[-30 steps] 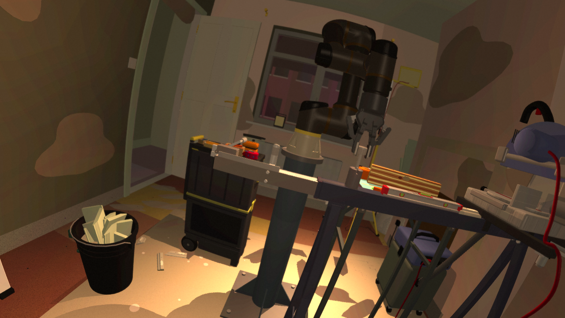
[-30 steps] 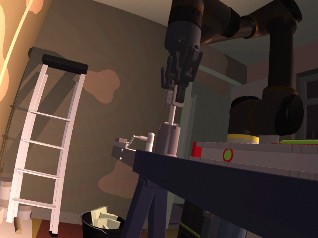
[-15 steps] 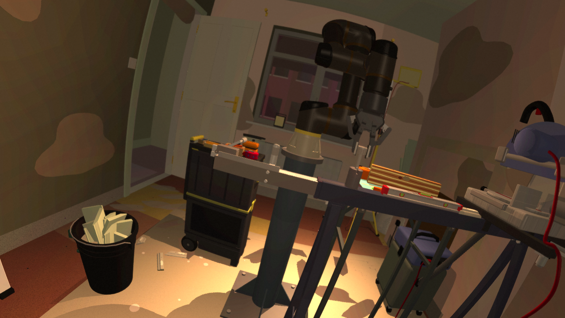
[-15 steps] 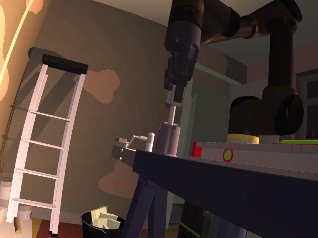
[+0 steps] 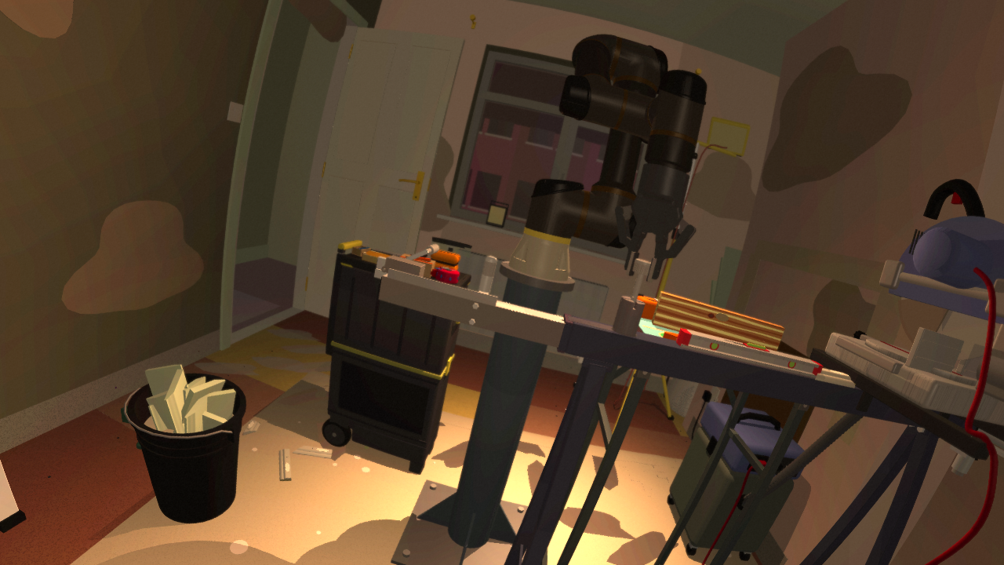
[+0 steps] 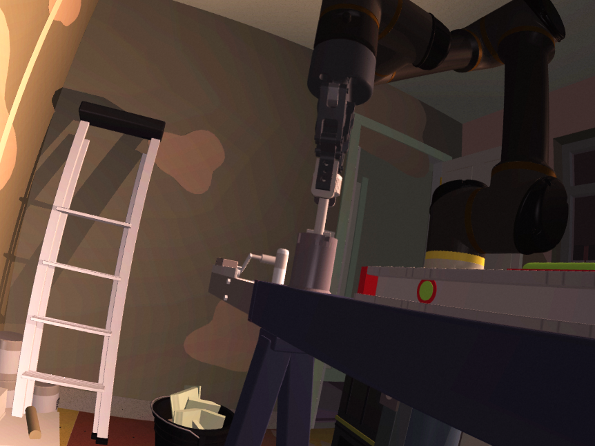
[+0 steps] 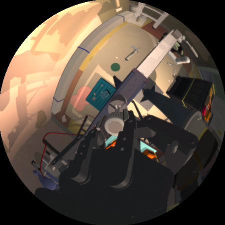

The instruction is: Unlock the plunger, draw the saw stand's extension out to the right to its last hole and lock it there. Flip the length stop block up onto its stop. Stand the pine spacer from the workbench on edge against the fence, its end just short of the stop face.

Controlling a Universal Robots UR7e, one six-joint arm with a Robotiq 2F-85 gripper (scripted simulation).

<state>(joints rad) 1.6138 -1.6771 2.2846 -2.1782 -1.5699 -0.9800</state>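
Note:
The plunger knob [image 7: 115,126] is clamped between the fingers of my gripper [image 5: 641,265] [image 6: 326,185], which points straight down. The knob's thin stem [image 6: 321,216] rises out of the grey plunger housing [image 5: 625,315] [image 6: 313,261] on the near end of the dark saw stand rail [image 5: 702,365]. The pale extension [image 5: 463,303] [image 7: 157,58] sticks out from the rail in front of the black tool chest, with a small handle at its far end [image 6: 261,259]. A striped pine board [image 5: 720,320] lies on the workbench behind the stand.
A black bin of offcuts [image 5: 186,450] stands on the floor at left. The black wheeled tool chest [image 5: 390,358] sits behind the extension. A spirit level [image 5: 751,349] lies along the rail, a mitre saw [image 5: 941,295] stands at right and a ladder [image 6: 81,269] leans on the wall.

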